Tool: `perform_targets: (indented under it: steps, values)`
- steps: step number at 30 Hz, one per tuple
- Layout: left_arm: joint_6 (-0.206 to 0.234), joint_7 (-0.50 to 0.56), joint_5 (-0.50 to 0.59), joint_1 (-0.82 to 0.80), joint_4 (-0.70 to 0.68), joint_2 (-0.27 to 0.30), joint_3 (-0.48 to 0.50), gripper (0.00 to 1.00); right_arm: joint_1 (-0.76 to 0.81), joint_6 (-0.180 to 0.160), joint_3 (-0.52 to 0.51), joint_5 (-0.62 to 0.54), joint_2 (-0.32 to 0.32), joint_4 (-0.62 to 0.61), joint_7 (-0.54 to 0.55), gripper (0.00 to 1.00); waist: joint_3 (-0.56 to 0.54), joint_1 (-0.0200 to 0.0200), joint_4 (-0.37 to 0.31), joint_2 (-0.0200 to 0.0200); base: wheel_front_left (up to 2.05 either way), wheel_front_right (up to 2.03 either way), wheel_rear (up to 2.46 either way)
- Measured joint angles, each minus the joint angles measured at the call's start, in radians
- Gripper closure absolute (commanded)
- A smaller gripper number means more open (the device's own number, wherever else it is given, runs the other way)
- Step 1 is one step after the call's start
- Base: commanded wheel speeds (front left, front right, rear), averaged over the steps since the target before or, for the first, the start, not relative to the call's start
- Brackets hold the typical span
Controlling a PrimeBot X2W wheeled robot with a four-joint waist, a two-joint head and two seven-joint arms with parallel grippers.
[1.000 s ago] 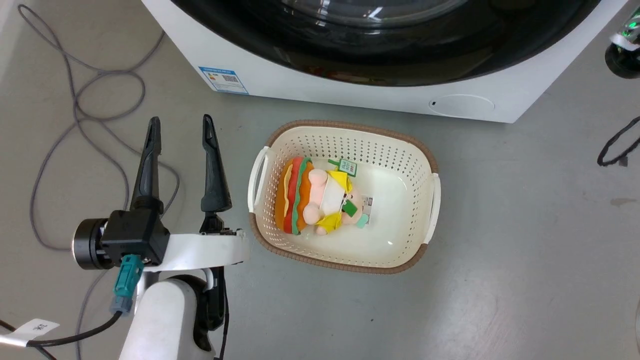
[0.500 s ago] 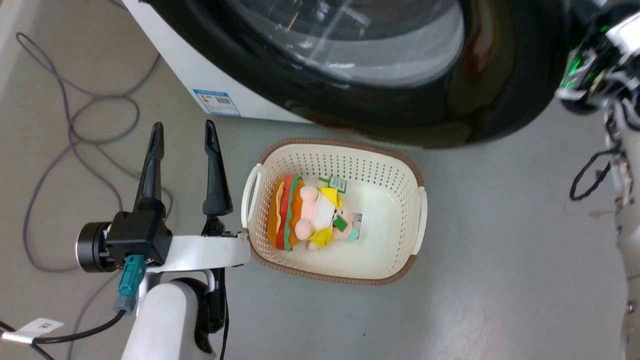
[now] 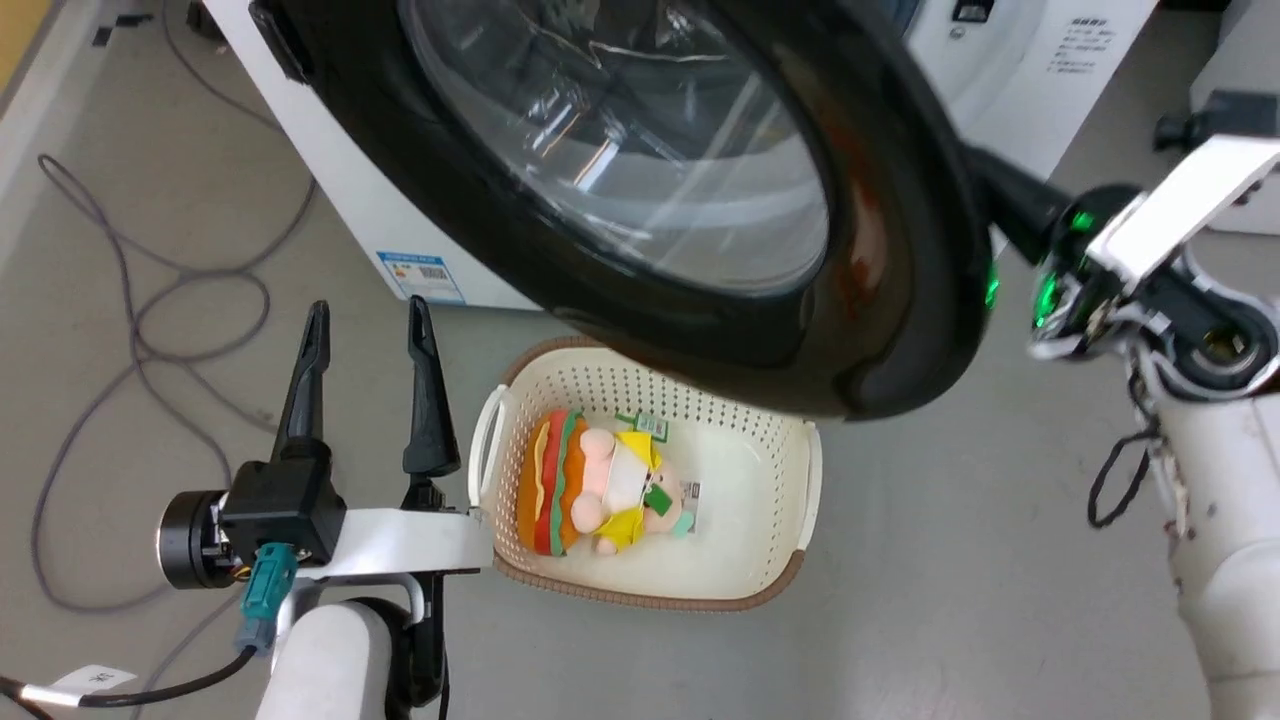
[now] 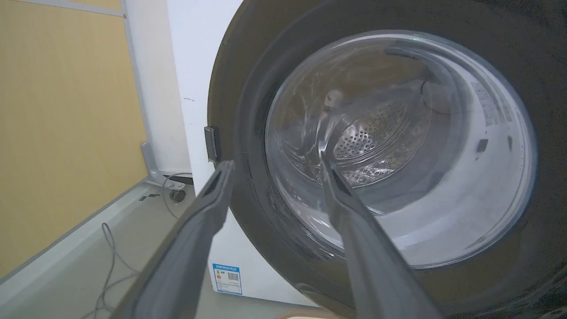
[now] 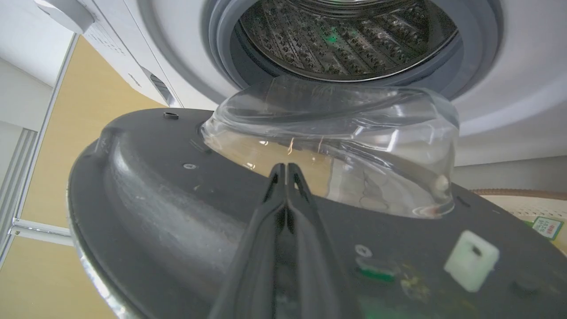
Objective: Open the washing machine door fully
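Door position: the washing machine door [image 3: 640,190] stands swung out from the white washing machine [image 3: 330,210]. It is attached at its left edge, and its free right edge is nearer the robot. In the head view its lower black rim overlaps the far edge of the laundry basket [image 3: 812,470]. The bulging glass window [image 5: 336,146] faces the steel drum [image 5: 350,40]. The drum opening, ringed by a grey rubber seal [image 5: 221,44], is uncovered. A pale latch block [image 5: 471,261] sits on the door's inner face.

Right gripper [image 5: 284,167]: jaws closed, fingertips pressed together with nothing between them. The fingers lie over the inner black face of the door, with the tips at the base of the glass window. They rest against the door and are pushing it open. In the head view the right arm [image 3: 1210,520] reaches in from the right, behind the door's free edge.

Left gripper [image 3: 368,310]: jaws set wide and empty. The fingers point toward the machine, left of the basket and apart from the door.

Floor: the basket holds a hamburger plush toy [image 3: 570,480]. A grey cable [image 3: 268,298] loops on the floor at left. A blue label [image 3: 420,277] is on the machine's lower front.
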Motion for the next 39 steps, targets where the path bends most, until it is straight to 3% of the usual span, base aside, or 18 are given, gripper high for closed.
perform_targets:
  steps: [24,39]
  values:
    - [-0.022,0.0,0.031,0.107,0.046,0.0,0.021,0.0,0.423,0.0,0.16,0.053,0.094,-0.288,0.119,1.0,-0.172,-0.0002,0.027,0.0,0.0,0.0,0.0]
    - [-0.029,0.0,0.04,0.141,0.058,0.0,0.033,0.0,0.497,0.0,0.289,0.083,0.147,-0.314,0.103,1.0,-0.216,-0.0002,0.064,0.0,0.0,0.0,0.0]
